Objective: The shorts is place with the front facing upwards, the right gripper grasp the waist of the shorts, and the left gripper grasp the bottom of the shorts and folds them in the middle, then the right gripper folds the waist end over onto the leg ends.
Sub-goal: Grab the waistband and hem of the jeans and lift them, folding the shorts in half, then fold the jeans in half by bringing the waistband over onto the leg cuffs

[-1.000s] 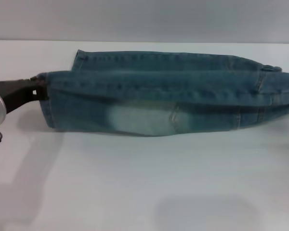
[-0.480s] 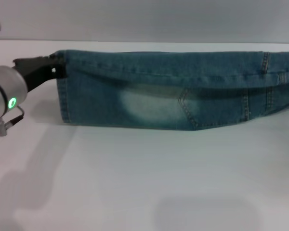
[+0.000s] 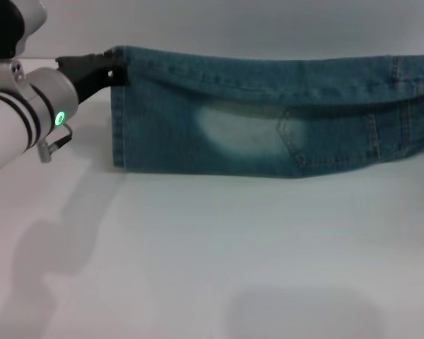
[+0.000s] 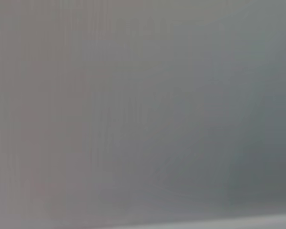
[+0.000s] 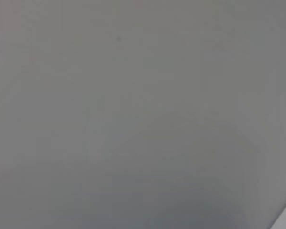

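The blue-green denim shorts (image 3: 268,113) hang lifted above the white table (image 3: 212,254) in the head view, stretched left to right and draped down from their top edge, a pale faded patch showing on the leg. My left gripper (image 3: 113,67), on the green-lit arm, is shut on the bottom of the shorts (image 3: 118,113), gripping the top corner of the straight leg hem. The waist of the shorts and the right gripper lie beyond the right edge, out of view. Both wrist views show only blank grey.
The white table spreads below and in front of the hanging shorts, with soft shadows at the lower left and lower middle. A pale wall stands behind.
My left gripper has moved toward the wall and right with the leg hem. The shorts have moved back over the table and now hang as one flat drape.
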Robot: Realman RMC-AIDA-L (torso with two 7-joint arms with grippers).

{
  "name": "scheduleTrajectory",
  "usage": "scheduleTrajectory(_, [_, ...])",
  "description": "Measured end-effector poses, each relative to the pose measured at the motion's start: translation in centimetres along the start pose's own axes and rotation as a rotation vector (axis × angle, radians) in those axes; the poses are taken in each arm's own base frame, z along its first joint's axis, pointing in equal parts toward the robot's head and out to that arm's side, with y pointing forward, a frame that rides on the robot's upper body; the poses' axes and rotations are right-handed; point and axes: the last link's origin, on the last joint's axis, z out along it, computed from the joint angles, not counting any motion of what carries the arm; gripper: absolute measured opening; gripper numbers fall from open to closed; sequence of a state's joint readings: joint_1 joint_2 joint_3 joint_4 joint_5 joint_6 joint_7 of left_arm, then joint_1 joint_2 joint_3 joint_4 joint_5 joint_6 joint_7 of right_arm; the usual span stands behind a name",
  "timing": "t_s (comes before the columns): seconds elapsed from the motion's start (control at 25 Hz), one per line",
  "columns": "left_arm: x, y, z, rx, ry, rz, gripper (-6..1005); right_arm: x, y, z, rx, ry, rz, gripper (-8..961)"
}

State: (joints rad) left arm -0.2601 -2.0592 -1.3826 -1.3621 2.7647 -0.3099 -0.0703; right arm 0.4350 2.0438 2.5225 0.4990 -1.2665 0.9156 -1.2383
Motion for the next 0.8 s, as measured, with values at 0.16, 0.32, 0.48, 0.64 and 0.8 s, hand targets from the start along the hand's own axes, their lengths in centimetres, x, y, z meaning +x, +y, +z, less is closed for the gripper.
scheduleTrajectory(0.16, [0.6, -0.3, 2.1, 0.001, 0.095, -0.009, 161, -0.6, 1.0, 2.0, 0.009, -0.012, -0.096, 45])
scheduleTrajectory(0.32, [0.9, -0.1, 4.2, -0.007, 0.124, 0.001, 165, -1.3, 1.5, 3.7, 0.061, -0.024, -0.185, 130])
scheduleTrajectory(0.48, [0.9, 0.2, 5.2, -0.011, 0.105, 0.023, 305, -1.1, 1.4, 4.0, 0.087, -0.010, -0.282, 205])
scheduleTrajectory(0.64, [0.5, 0.1, 4.8, -0.009, 0.089, 0.019, 436, 0.0, 0.1, 2.5, 0.111, 0.010, -0.321, 280])
scheduleTrajectory(0.8, [-0.3, 0.0, 3.9, -0.010, 0.070, 0.012, 511, 0.9, -1.8, 0.4, 0.159, 0.020, -0.344, 404])
